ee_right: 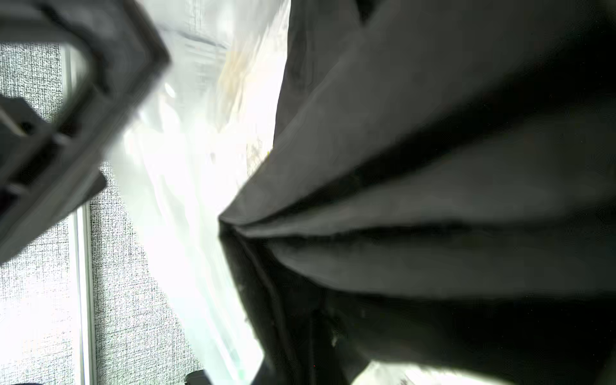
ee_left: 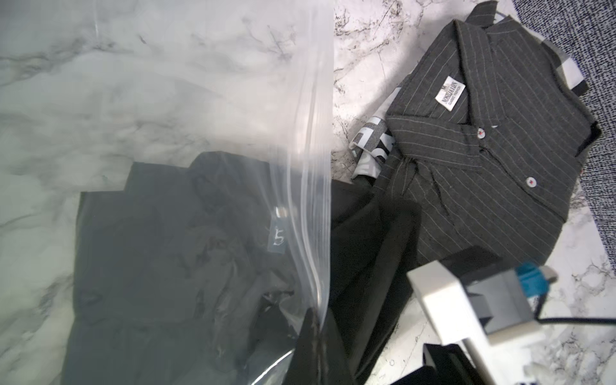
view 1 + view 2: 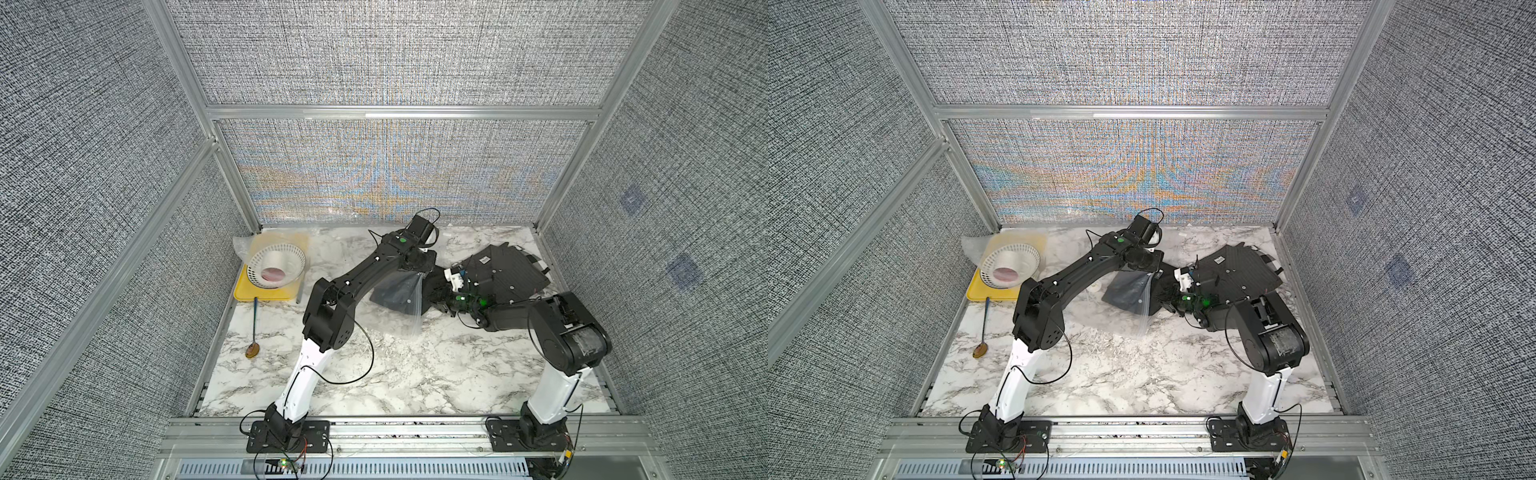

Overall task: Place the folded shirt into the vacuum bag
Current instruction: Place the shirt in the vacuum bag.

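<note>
Plastic first: in both top views the large clear crinkly vacuum bag [image 3: 405, 305] lies mid-frame on the marble-patterned tabletop [image 3: 415, 374], with its zip mouth facing frame right. The black folded shirt [image 3: 428, 303] lies across that mouth, mostly under the film, with a trailing end outside. The left gripper [image 3: 423, 270] comes down on the mouth's upper end, jaws closed and apparently pinching the rim. The right gripper [image 3: 437, 293] meets the shirt's trailing end from the right, just beside the mouth. In the left wrist view the zip track runs top to bottom through the middle. Left of it the shirt and a small tag show through the film, and bare black cloth lies to its right. A grey pinstriped shirt [image 2: 483, 150] lies apart at upper right. In the right wrist view bunched black cloth fills the right side, its folds converging as if clamped in closed jaws, with pale film to the left. The shirt's long axis seems to point into the bag, and the right arm is nearer its free end, so the push should go frame left.
</note>
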You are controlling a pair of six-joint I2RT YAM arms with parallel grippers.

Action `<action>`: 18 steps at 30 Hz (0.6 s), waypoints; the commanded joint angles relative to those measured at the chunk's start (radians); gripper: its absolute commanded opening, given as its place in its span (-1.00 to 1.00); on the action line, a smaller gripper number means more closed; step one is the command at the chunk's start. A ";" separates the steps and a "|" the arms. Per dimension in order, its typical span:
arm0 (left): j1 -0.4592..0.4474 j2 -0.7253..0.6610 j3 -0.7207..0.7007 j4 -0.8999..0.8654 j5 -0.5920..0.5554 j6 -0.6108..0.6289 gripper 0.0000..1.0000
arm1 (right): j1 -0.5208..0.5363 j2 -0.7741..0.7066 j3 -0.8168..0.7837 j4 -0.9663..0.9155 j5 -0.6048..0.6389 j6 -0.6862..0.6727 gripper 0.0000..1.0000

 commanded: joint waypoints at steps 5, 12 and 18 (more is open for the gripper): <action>-0.001 -0.021 -0.012 0.031 0.023 -0.002 -1.00 | 0.068 0.039 0.044 0.035 0.040 -0.002 -1.00; -0.001 -0.053 -0.061 0.036 0.004 0.008 -1.00 | 0.062 -0.137 0.043 -0.348 0.214 -0.254 0.04; 0.001 -0.065 -0.073 0.040 0.011 0.012 -1.00 | -0.033 -0.206 -0.024 -0.465 0.237 -0.336 0.60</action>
